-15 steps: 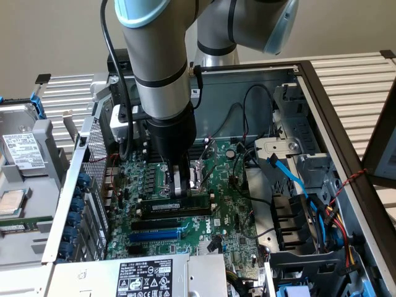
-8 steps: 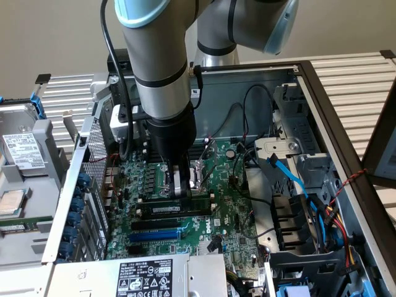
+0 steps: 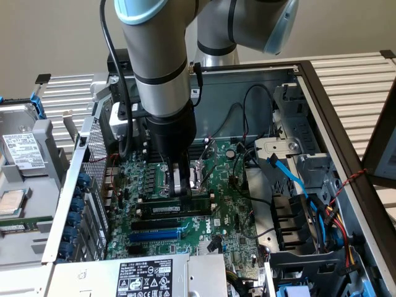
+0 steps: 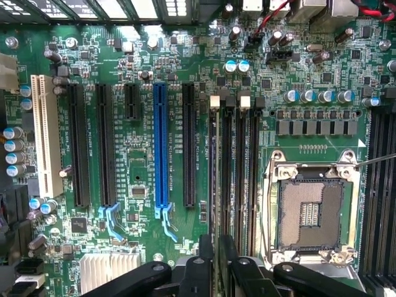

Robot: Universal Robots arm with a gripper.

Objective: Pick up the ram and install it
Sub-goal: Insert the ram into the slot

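Note:
The ram (image 3: 164,208) stands on edge along one of the black memory slots (image 4: 238,179) on the green motherboard, its dark side and white sticker facing the exterior view. In the wrist view the ram (image 4: 215,185) appears edge-on as a thin strip in the slot nearest the blue expansion slot (image 4: 160,148). My gripper (image 3: 181,189) hangs straight down over the stick's middle. Its black fingers (image 4: 228,263) stand on either side of the stick, slightly apart, so my gripper (image 4: 216,263) is open around it.
The open computer case has a metal wall (image 3: 322,105) on the exterior view's right. A bare CPU socket (image 4: 309,210) lies beside the memory slots. Blue and black cables (image 3: 291,176) run past the drive bays. A power supply (image 3: 154,275) sits in front, and a hard drive (image 3: 25,148) lies outside the case.

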